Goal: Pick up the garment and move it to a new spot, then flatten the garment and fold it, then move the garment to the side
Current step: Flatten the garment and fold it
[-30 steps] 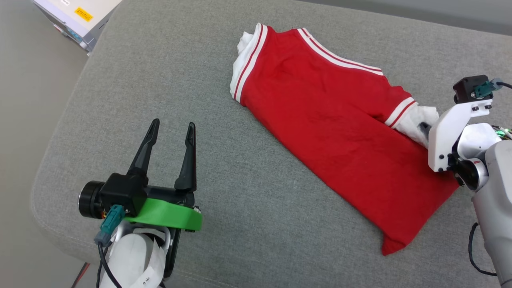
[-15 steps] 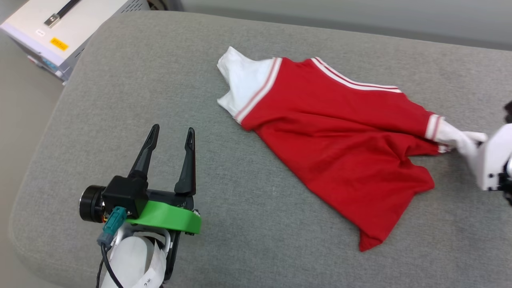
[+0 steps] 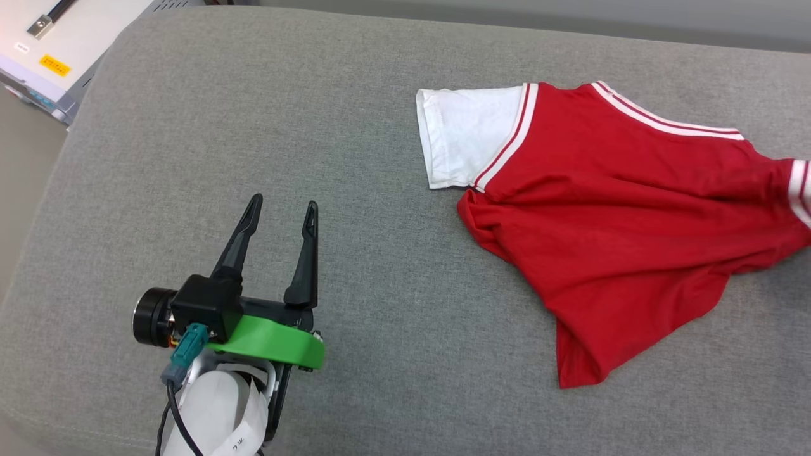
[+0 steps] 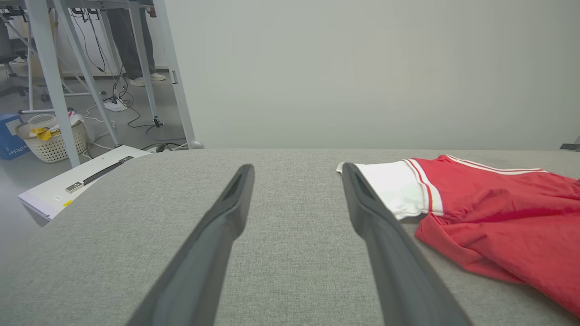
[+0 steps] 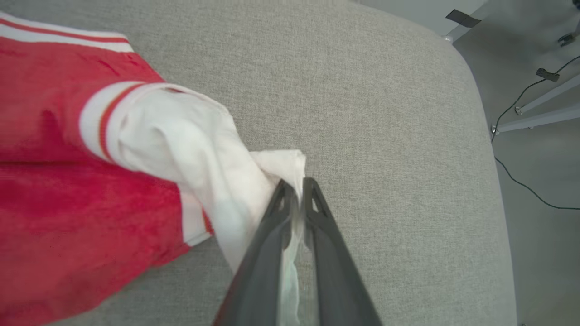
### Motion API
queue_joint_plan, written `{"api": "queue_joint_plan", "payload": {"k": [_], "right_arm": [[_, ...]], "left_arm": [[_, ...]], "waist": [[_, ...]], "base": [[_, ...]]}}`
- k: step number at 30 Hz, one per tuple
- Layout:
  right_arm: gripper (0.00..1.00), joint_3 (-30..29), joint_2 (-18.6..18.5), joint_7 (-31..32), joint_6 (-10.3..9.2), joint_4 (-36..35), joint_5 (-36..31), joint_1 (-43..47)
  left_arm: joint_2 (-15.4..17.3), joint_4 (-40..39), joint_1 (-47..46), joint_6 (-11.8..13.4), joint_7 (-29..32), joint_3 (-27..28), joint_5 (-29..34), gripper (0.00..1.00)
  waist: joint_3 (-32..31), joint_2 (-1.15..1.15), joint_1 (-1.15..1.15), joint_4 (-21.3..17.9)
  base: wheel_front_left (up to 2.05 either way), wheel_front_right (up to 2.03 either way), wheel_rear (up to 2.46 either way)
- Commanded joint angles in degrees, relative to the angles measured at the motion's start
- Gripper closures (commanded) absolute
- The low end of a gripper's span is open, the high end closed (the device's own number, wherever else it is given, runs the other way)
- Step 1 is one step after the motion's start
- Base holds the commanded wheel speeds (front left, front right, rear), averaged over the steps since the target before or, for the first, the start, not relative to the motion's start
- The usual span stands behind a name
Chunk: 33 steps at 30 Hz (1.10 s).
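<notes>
You see a red T-shirt with white sleeves and red-and-white striped trim. The cushion is grey. Your left gripper has black fingers.

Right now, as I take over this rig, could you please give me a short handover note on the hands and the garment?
Left hand: open, holding nothing, over the grey cushion, apart from the garment.
Right hand: shut on one white sleeve of the garment.
Garment: on the cushion, red body rumpled and bunched; the other sleeve lies flat.
Done: sleeve gripped.
Left: set it down at the new spot, flatten it, fold it, move it to the side.
</notes>
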Motion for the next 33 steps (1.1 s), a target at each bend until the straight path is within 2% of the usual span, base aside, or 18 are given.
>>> {"api": "queue_joint_plan", "payload": {"k": [1,8,15,20,27,33], "right_arm": [[0.0,0.1,0.9,-1.6,-0.04,0.3,-0.8,-0.8],[0.0,0.4,4.5,-12.1,-0.04,-1.8,-2.0,-0.5],[0.0,3.9,8.6,-23.4,-0.04,-10.6,2.1,5.5],[0.0,4.9,12.2,-28.1,-0.04,-17.7,4.5,11.9],[0.0,6.5,17.1,-29.0,-0.04,-24.3,6.4,20.9],[0.0,8.6,17.3,-26.0,-0.04,-26.8,6.5,24.2]], "left_arm": [[0.3,0.2,-0.9,-0.2,-0.3,0.0,-0.1,0.0],[0.3,0.9,-0.4,-0.2,-0.3,0.2,-0.3,0.0],[0.2,1.1,1.6,-0.2,-0.3,0.6,-0.6,0.0],[0.2,1.1,2.9,-0.2,-0.3,0.7,-1.1,0.0],[0.0,1.4,5.0,-0.2,-0.3,0.1,-1.5,0.0],[-0.1,1.4,4.8,-0.2,-0.3,-0.9,-1.7,0.0]], "waist": [[-0.3,0.69,0.0,-0.3],[-3.7,0.69,0.0,-1.7],[-8.5,0.69,0.0,-3.7],[-10.5,0.69,0.0,-4.7],[-12.2,0.69,0.0,-5.4],[-11.9,0.69,0.0,-4.6]], "base": [[0.0,0.0,0.0],[0.0,0.0,0.0],[0.0,0.0,0.0],[0.0,0.0,0.0],[0.0,0.0,0.0],[0.0,0.0,0.0]]}}
